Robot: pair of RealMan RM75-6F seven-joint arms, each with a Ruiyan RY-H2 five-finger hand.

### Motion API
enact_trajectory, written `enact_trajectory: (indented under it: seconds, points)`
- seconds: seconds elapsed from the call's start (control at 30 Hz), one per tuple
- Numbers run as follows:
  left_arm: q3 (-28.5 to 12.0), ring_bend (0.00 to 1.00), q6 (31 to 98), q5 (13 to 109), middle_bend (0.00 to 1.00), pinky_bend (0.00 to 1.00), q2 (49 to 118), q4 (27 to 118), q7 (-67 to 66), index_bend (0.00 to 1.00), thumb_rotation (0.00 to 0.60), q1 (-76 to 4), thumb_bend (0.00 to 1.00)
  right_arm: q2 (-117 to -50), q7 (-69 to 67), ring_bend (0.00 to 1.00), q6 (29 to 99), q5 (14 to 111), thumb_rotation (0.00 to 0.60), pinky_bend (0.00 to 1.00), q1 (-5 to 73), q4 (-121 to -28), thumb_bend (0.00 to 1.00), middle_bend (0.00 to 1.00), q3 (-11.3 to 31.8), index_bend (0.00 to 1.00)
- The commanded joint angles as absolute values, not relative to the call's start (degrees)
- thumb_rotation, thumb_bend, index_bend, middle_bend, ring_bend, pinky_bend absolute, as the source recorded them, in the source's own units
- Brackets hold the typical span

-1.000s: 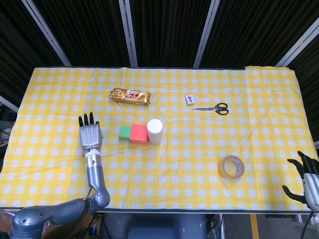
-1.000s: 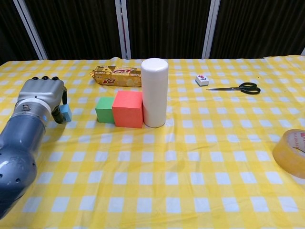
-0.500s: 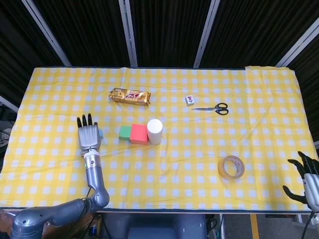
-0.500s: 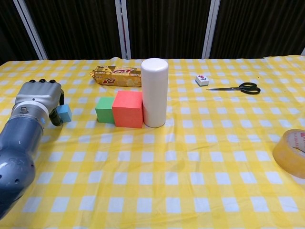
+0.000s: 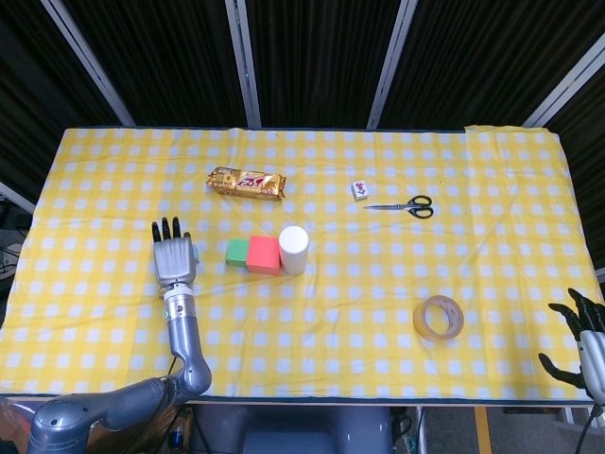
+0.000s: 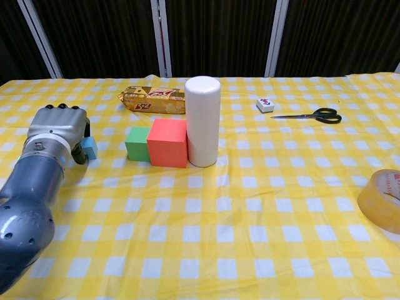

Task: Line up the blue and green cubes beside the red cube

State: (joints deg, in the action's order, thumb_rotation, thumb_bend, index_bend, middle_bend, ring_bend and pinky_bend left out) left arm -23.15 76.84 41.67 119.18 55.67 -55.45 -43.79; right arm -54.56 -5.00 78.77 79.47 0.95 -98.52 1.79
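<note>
The left hand (image 6: 57, 130) hovers low over the surface's (image 5: 378, 284) left part, gripping the blue cube (image 6: 89, 147), which peeks out beside its palm. Just to its right, apart from it, the green cube (image 5: 236, 252) touches the red cube (image 5: 263, 254), and a white cylinder (image 5: 293, 250) stands upright against the red cube's other side. The right hand (image 5: 588, 340) hangs off the near right corner, fingers spread, holding nothing. Toward the far edge lie a gold snack packet (image 5: 246, 183), a small mahjong tile (image 5: 359, 190) and black-handled scissors (image 5: 405, 205). A roll of clear tape (image 5: 438, 319) lies flat near the front right.
</note>
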Motion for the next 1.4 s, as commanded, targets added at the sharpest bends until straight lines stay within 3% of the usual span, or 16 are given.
enact_trajectory:
  seconds: [0.03,0.6,0.97,1.4]
  points:
    - [-23.24,0.0,76.76,41.71,0.07,0.0,119.18,55.71,-55.41,0.45,0.6,-43.61,0.39,-54.54,-5.15,0.0,78.84,79.7,0.6,0.0,0.92,-98.57,0.32,0.0,1.73,0.21]
    - [-23.56,0.0,78.02,44.25,0.08,0.0,111.67,66.94,-58.2,0.45,0.6,-42.88,0.4,-54.49,-4.96,0.0,79.02,79.46,0.6,0.0,0.8,-98.71,0.32,0.0,1.78,0.21]
    - [-22.4,0.0,68.0,47.4,0.08,0.0,102.46,73.67,-52.43,0.45,0.6,-43.78,0.4,-54.59,-3.74,0.0,78.25,79.01,0.6,0.0,1.09,-99.47,0.32,0.0,1.65,0.21]
    - [-19.65,0.0,64.29,47.04,0.07,0.0,100.7,75.94,-51.32,0.45,0.6,-45.65,0.4,-54.14,-4.75,0.0,78.56,78.64,0.6,0.0,0.81,-99.38,0.32,0.0,1.83,0.21]
